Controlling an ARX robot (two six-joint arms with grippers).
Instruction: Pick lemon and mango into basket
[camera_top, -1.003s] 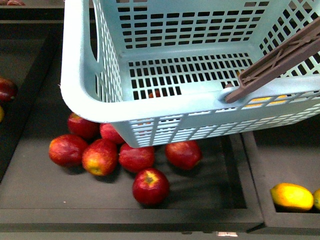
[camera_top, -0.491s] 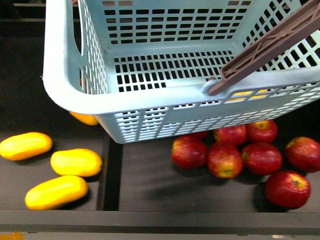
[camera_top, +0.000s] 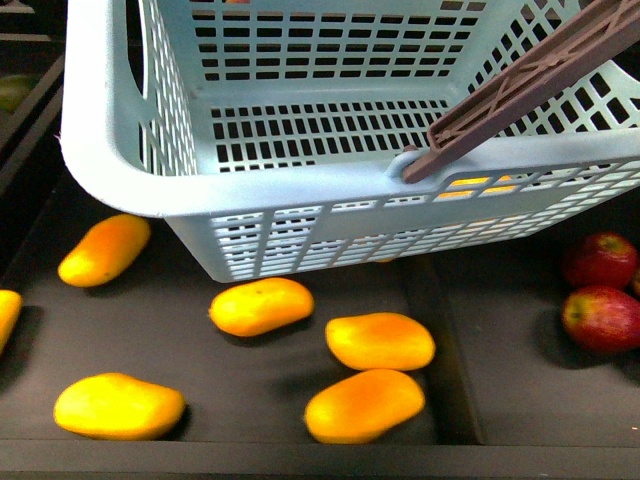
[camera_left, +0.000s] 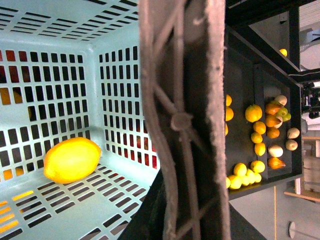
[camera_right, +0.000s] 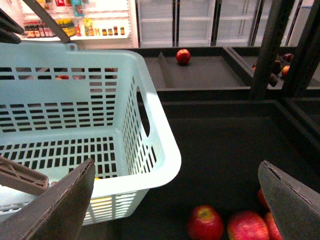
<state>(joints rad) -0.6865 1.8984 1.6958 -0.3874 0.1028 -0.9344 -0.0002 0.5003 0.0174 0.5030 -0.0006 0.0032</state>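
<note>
Dark produce bins (camera_top: 200, 350) stretch across the near ground, and the pale mint basket (camera_top: 110, 150) hangs above them, tilted, its brown handle (camera_top: 530, 85) slanting up to the far right. Under and just in front of the basket lie the mangoes (camera_top: 380, 341), loose in the left bin: two side by side near the divider, one more (camera_top: 261, 306) right below the basket wall, others further left. Red apples (camera_top: 602, 318) sit in the bin to the right. Inside the basket, the lemon (camera_left: 71, 160) rests on the slotted floor against a wall, alone in there as far as the left wrist view shows. That same view is filled by the handle (camera_left: 182, 120) running right past the camera; the left gripper's fingers can't be made out, so I can't tell its grip. The right gripper (camera_right: 175, 167) hangs beside the basket's corner with its fingers (camera_right: 60, 205) spread wide, holding nothing, with more apples (camera_right: 205, 222) below it.
</note>
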